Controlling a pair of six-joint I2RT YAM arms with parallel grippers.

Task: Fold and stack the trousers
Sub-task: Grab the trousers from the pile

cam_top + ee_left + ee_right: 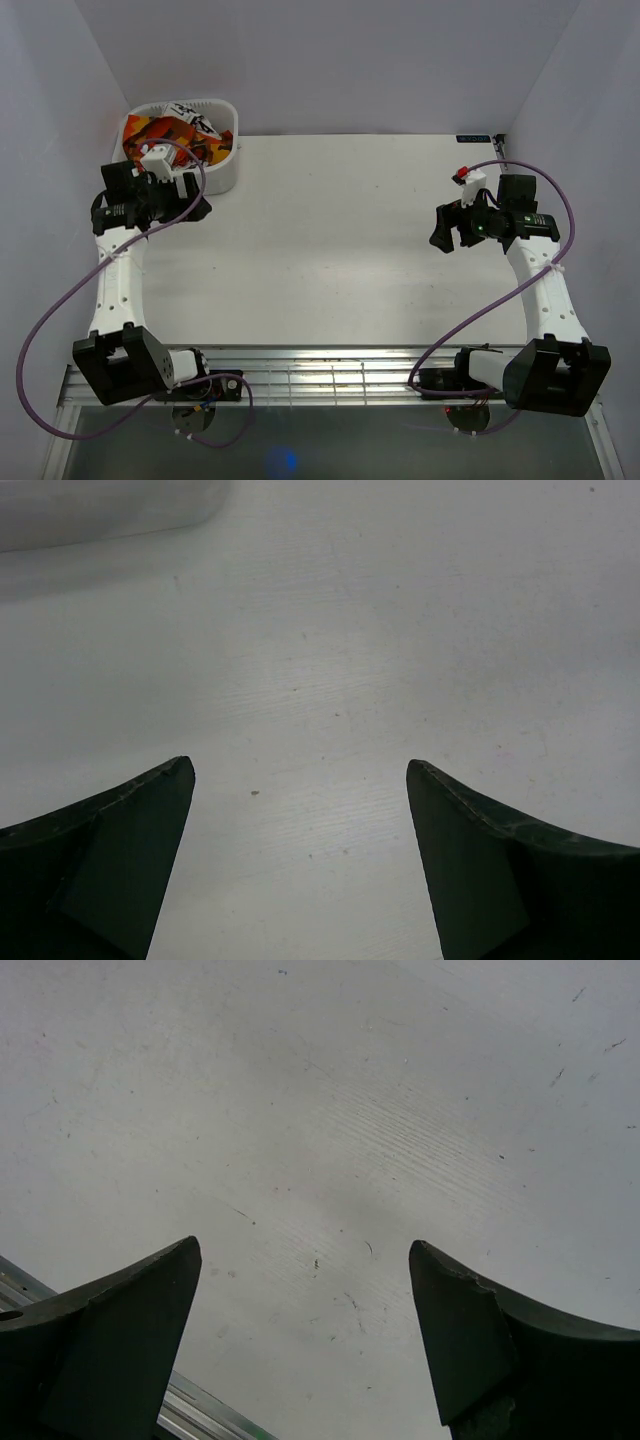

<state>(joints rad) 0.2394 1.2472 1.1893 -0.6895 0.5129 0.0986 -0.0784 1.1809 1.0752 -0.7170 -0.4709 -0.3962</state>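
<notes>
Nothing was folded yet: the trousers (150,135) lay bunched in the white basket (224,172) at the worktop's (330,260) eleven o'clock corner. The left tool (300,770), just beside the basket, and the right tool (305,1245), at three o'clock, both gaped wide and empty.

Top external view: taken from above and behind the arm bases, looking down and forward over the whole table (330,260), from far off. Left wrist view: held close over the tabletop, framed by the left gripper (300,768). Right wrist view: likewise close, framed by the right gripper (305,1246), with the near-edge rail (205,1415) included. The tabletop is shared by all three.
</notes>
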